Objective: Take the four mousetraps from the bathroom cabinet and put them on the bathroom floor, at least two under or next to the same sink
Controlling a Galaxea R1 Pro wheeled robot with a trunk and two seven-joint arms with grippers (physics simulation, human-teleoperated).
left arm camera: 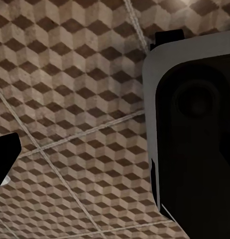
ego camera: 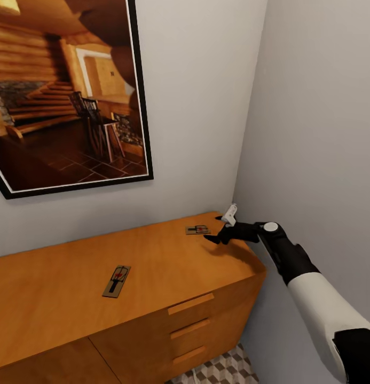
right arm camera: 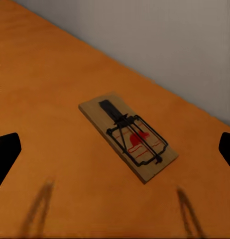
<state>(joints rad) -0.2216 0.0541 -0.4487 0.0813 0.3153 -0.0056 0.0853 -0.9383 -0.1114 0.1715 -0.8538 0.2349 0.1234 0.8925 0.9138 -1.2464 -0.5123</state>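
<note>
Your right arm [ego camera: 313,288] fills the lower right of the head view, white forearm nearest the camera, black wrist beyond it, ending in the right tool [ego camera: 215,238] low over the far right corner of the cabinet [ego camera: 56,304]. Just ahead of that tool lies one mousetrap [ego camera: 198,230], flat on the tabletop and close to the wall. A second mousetrap [ego camera: 117,280] lies well off to the tool's side, toward the middle of the tabletop.

From the right wrist you get what the head camera cannot give you: the near mousetrap [right arm camera: 127,135] close up, tan board, dark wire and red mark, lying between the two dark fingertips [right arm camera: 5,154] at the picture's edges. The tool stands wide apart, holding nothing and touching nothing, with the trap a little ahead of the tips.

Your left wrist looks down on the bathroom floor [left arm camera: 70,99] with its cube pattern beside a dark and grey robot part. One dark fingertip shows at the edge; you cannot tell how that left tool [left arm camera: 5,157] stands.

A strip of the same floor [ego camera: 222,370] shows below the drawers in the head view.
</note>
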